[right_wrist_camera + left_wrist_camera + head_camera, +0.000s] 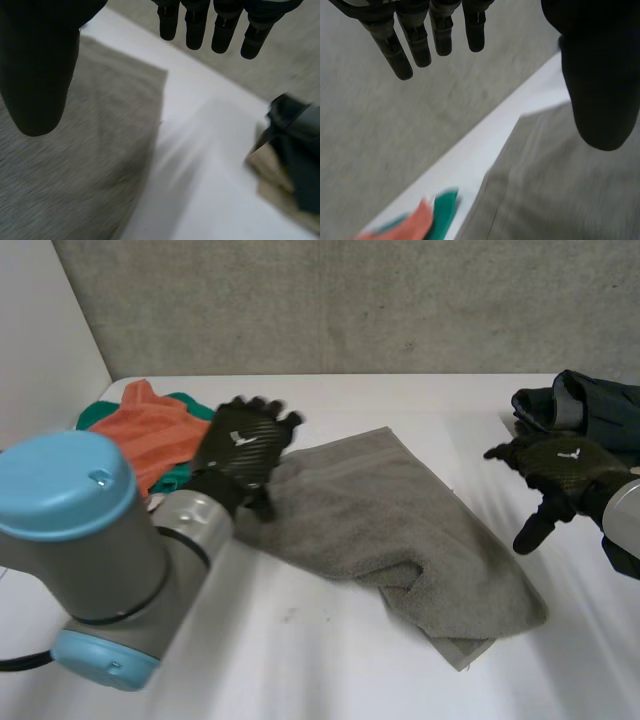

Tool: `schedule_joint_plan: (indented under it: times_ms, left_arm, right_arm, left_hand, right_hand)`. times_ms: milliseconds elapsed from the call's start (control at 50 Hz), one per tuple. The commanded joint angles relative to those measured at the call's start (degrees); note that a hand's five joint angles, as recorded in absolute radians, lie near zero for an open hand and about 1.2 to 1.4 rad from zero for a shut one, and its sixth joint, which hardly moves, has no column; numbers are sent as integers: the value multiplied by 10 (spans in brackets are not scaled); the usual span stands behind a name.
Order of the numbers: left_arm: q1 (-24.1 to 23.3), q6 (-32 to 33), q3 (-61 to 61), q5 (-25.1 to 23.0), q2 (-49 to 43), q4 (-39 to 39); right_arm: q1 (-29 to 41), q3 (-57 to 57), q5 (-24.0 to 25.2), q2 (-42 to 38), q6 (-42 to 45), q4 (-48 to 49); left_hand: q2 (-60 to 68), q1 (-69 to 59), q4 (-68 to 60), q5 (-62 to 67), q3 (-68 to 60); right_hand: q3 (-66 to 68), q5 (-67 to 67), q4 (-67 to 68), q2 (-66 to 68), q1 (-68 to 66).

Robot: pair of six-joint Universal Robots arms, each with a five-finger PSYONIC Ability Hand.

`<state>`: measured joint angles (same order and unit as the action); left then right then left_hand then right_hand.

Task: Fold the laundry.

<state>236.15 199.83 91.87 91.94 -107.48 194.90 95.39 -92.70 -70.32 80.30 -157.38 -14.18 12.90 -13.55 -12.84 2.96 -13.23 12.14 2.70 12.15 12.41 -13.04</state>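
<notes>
The grey towel (400,530) lies rumpled in the middle of the counter (300,660), so the left hand (243,445), fingers released above its left corner, and the right hand (560,465), equally slack just beside it, should each pinch a corner and draw it flat.

Dark clothes (585,405) partly past view's edge

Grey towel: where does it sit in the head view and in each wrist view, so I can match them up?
Head view: grey towel mid-table, between left hand and right hand.
Left wrist view: towel under the left hand's thumb, orange cloth beside its corner.
Right wrist view: towel under the right hand's thumb, dark clothes across bare table.
Shared landmark: white table, its far edge against the grey wall.
</notes>
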Motion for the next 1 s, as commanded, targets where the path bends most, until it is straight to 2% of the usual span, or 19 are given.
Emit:
schedule_joint_plan:
  times_ms: [20, 100, 200, 320, 380, 440, 500, 680, 840, 940, 960, 1000]
  left_arm:
    - [88, 14, 13, -52, -28, -24]
    - [137, 64, -8, -112, -88, -24]
    - [190, 164, -61, -184, -164, -31]
    - [211, 235, -107, -231, -237, -37]
    - [214, 235, -118, -252, -249, -38]
    - [214, 234, -122, -266, -253, -37]
    - [212, 232, -129, -273, -258, -36]
    - [204, 183, -147, -287, -263, -31]
    - [193, 176, -163, -287, -276, -30]
    - [189, 177, -174, -287, -284, -29]
    - [187, 179, -179, -287, -289, -29]
    - [183, 181, -183, -286, -293, -29]
  right_arm:
    - [27, -21, 0, -9, 73, -63]
    - [72, -73, -1, -4, 88, -40]
    - [116, -155, -6, 9, 84, 44]
    - [152, -219, -19, 23, 62, 178]
    - [169, -232, -53, 17, 55, 230]
    - [179, -233, -94, 0, 52, 252]
    - [185, -232, -111, -20, 52, 259]
    - [188, -231, -112, -41, 52, 271]
    - [183, -231, -113, -43, 52, 271]
    - [179, -231, -113, -43, 52, 272]
    - [177, -230, -114, -43, 52, 273]
    - [176, -228, -115, -43, 52, 274]
  left_hand:
    - [8, -2, -9, 8, -5]
    - [17, -10, -17, 16, -14]
    - [65, -59, -66, 65, -62]
    - [94, -88, -95, 94, -91]
    - [124, -118, -125, 124, -121]
    - [135, -128, -135, 134, -131]
    - [188, -182, -189, 188, -185]
    - [266, -259, -266, 265, -262]
    - [324, -318, -325, 324, -321]
    - [492, -486, -493, 492, -489]
    - [621, -615, -622, 621, -618]
    - [671, -665, -672, 670, -668]
  right_hand:
    - [-21, -27, -22, -24, 30]
    - [-21, -27, -22, -24, 30]
    - [-21, -27, -22, -24, 30]
    - [-21, -27, -22, -24, 30]
    - [15, 9, 15, 12, -6]
    - [20, 14, 20, 17, -11]
    - [63, 58, 63, 61, -54]
    - [114, 108, 114, 111, -105]
    - [116, 110, 116, 113, -107]
    - [149, 144, 149, 146, -140]
    - [193, 187, 192, 190, -184]
    - [268, 263, 268, 266, -259]
